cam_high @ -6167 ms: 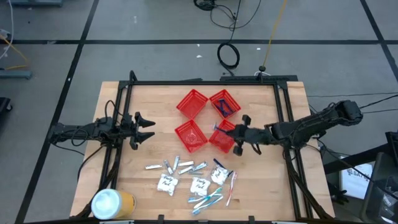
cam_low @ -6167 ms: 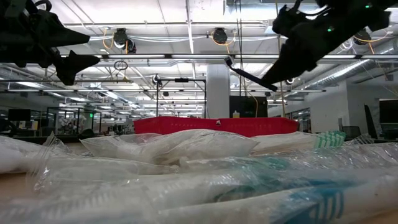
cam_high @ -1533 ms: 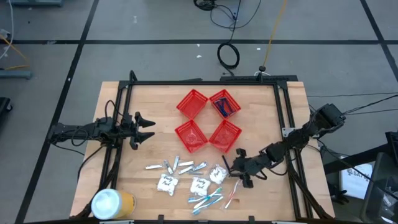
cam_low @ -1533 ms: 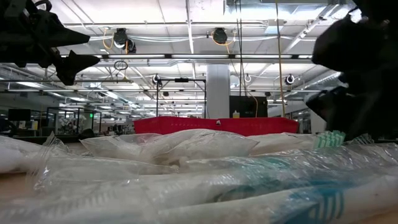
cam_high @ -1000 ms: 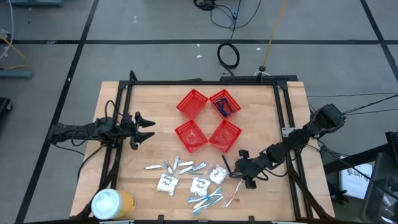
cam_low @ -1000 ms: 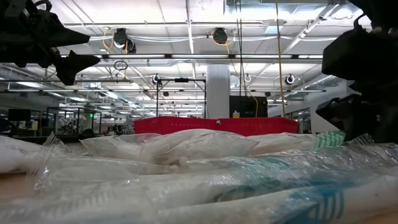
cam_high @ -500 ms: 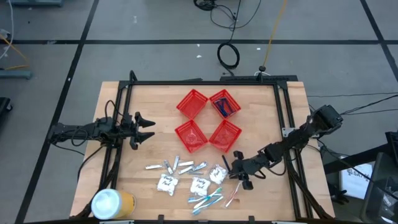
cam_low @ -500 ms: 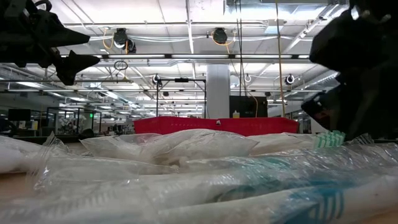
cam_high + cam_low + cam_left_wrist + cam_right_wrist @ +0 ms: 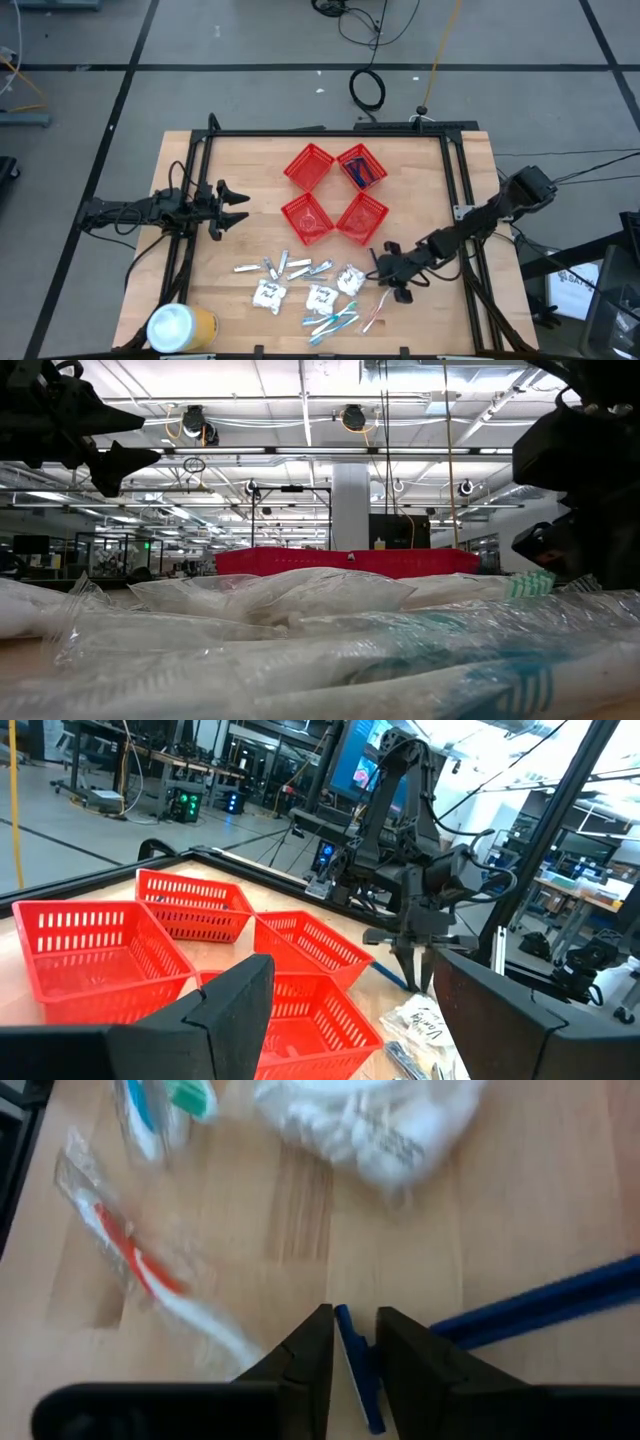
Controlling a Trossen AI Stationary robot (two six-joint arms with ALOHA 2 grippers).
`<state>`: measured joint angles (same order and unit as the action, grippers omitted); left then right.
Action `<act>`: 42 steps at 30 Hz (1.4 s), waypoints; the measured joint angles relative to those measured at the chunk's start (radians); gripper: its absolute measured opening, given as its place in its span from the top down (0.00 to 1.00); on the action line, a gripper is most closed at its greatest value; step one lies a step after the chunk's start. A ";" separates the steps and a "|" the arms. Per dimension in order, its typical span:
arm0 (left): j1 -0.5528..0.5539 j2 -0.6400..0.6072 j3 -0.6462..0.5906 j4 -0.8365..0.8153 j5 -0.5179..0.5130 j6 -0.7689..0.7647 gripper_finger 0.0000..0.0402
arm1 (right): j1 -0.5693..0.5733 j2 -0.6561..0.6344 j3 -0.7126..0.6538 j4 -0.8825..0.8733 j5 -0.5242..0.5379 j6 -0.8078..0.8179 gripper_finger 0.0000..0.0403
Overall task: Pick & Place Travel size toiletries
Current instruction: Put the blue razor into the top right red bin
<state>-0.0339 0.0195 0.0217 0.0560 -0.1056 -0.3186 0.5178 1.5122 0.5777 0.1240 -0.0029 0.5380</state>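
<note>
My right gripper [image 9: 378, 264] stands low over the table's near right part, pointing down, shut on a dark blue razor [image 9: 540, 1305]. The left wrist view shows that razor [image 9: 388, 977] slanting beside the gripper [image 9: 415, 965]. White sachets [image 9: 322, 297], nail clippers [image 9: 285, 266] and wrapped toothbrushes [image 9: 335, 322] lie flat on the wood near the front edge. Other razors lie in the far right basket [image 9: 362, 168]. My left gripper [image 9: 240, 205] waits open above the table's left side. My right gripper pinches the razor's head end [image 9: 352, 1355] between its two fingers, coming from above and pointing down. The blue handle [image 9: 560, 1295] sticks out sideways from the hold, low over the wood. Whether it is lifted clear cannot be told.
Four red mesh baskets [image 9: 306, 218] sit in a cluster at the table's middle and far part. A large yellow can with a white lid [image 9: 180, 328] stands at the near left corner. A red and white wrapped toothbrush [image 9: 150, 1270] and a sachet [image 9: 380, 1120] lie close to the right gripper.
My right gripper has come from beside the baskets down to the razor at the near right of the pile. The left arm and the other toiletries have kept still.
</note>
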 joint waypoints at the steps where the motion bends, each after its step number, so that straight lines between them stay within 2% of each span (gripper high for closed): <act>1: 0.000 0.000 0.000 0.000 0.000 0.000 0.33 | 0.003 -0.011 0.000 -0.020 -0.002 0.011 0.84; 11: 0.000 0.000 0.000 0.000 0.000 0.000 0.33 | 0.027 -0.158 -0.003 -0.147 0.002 0.025 0.92; 15: 0.000 0.000 0.000 0.000 0.000 0.000 0.33 | 0.027 -0.210 -0.003 -0.162 0.067 0.058 0.93; 18: 0.000 0.000 0.000 0.000 0.000 0.000 0.33 | 0.027 -0.214 -0.002 -0.141 0.080 0.048 0.89; 23: 0.000 0.000 0.000 0.000 0.000 0.000 0.33 | 0.025 -0.168 -0.002 -0.113 0.079 0.094 0.72; 24: 0.000 0.000 0.000 0.000 0.000 0.000 0.33 | 0.024 -0.155 -0.002 -0.097 0.057 0.109 0.68; 28: 0.000 0.000 0.000 0.000 0.000 0.000 0.33 | 0.011 -0.155 -0.002 -0.094 -0.150 0.155 0.57; 29: 0.000 0.000 0.000 0.000 0.000 0.000 0.33 | 0.008 -0.163 -0.002 -0.105 -0.162 0.186 0.56; 33: 0.000 0.000 0.000 0.000 0.000 0.000 0.33 | 0.007 -0.178 -0.001 -0.161 -0.162 0.256 0.56; 42: 0.000 0.000 0.000 0.000 0.000 0.000 0.33 | -0.004 -0.180 -0.001 -0.418 -0.131 0.329 0.63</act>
<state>-0.0339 0.0194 0.0216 0.0557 -0.1054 -0.3184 0.5138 1.3323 0.5767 -0.2937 -0.1334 0.8668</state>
